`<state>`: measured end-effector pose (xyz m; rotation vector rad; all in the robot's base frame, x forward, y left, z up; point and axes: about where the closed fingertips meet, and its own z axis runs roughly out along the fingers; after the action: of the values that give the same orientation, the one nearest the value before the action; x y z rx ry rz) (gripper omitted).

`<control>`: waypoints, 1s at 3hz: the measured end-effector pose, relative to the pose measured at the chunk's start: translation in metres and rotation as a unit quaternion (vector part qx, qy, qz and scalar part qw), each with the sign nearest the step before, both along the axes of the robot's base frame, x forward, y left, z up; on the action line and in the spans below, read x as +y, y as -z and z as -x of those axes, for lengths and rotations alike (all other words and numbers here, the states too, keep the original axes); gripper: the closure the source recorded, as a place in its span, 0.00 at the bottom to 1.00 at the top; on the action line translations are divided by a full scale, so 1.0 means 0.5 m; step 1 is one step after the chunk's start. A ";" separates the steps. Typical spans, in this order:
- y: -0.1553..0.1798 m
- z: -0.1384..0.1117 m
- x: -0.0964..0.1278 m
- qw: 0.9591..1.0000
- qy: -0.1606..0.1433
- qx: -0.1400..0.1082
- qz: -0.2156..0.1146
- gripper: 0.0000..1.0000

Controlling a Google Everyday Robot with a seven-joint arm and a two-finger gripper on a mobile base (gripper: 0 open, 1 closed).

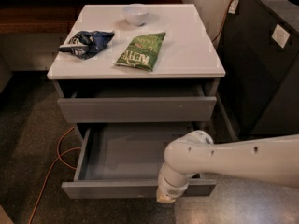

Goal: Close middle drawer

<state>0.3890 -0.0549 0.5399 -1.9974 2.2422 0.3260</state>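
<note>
The middle drawer point(112, 189) is a plain grey handleless drawer, pulled far out of the white-topped cabinet point(187, 55), and its shallow grey box point(131, 150) shows nothing inside. My gripper point(167, 197) is at the end of the white arm that comes in from the right. It sits at the drawer's front panel, right of the panel's middle. The arm's wrist covers that part of the panel. The uppermost grey drawer point(135, 108) stands slightly out above it. The lowest drawer is hidden.
On the cabinet top lie a green chip bag point(141, 51), a blue bag point(86, 42) and a white bowl point(136, 14). A dark cabinet point(266, 64) stands close on the right. An orange cable point(58, 157) runs over the floor on the left.
</note>
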 end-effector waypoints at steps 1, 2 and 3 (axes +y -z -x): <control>0.070 -0.006 0.002 1.000 0.002 -0.011 -0.005 1.00; 0.129 -0.013 0.009 1.000 0.006 -0.020 -0.014 1.00; 0.174 -0.024 0.013 0.999 0.012 -0.033 -0.021 1.00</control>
<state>0.4010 -0.0483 0.4531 -1.9305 2.1977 0.2978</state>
